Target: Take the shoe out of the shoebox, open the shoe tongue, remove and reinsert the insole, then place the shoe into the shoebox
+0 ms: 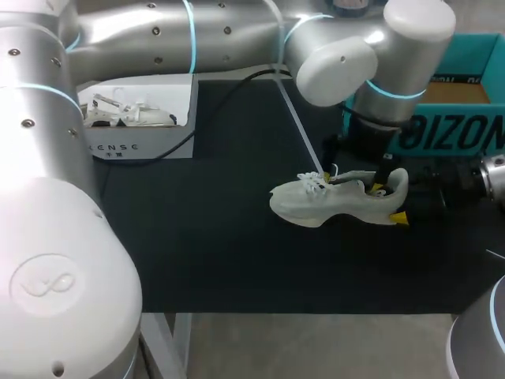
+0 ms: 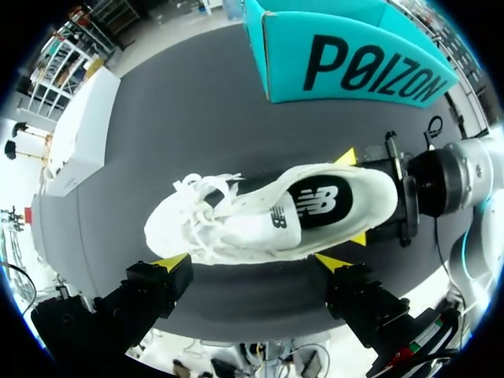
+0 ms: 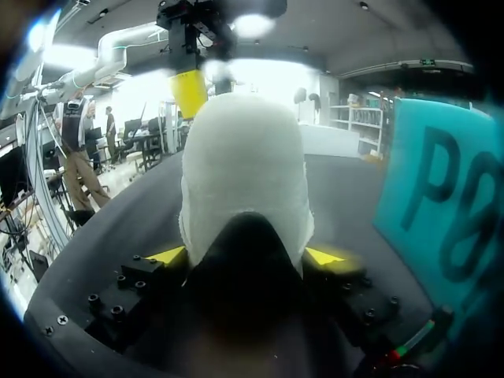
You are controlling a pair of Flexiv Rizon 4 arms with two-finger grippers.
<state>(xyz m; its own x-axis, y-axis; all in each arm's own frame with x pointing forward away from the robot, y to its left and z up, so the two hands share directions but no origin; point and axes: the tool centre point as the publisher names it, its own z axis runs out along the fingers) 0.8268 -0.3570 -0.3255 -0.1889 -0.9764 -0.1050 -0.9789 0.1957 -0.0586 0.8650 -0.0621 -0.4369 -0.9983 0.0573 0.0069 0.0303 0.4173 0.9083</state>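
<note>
The right gripper is closed on the heel of the white shoe; its two yellow fingertips press the heel from both sides. The shoe stands upright on the dark mat, and its toe points away from these fingers. The left gripper hangs above the shoe with its fingers spread wide and holds nothing; the laces and the tongue are under them and a little ahead. The insole lies inside the shoe, near the right fingers. The teal shoebox stands beside the right gripper, apart from the shoe. A white box is far from both grippers.
</note>
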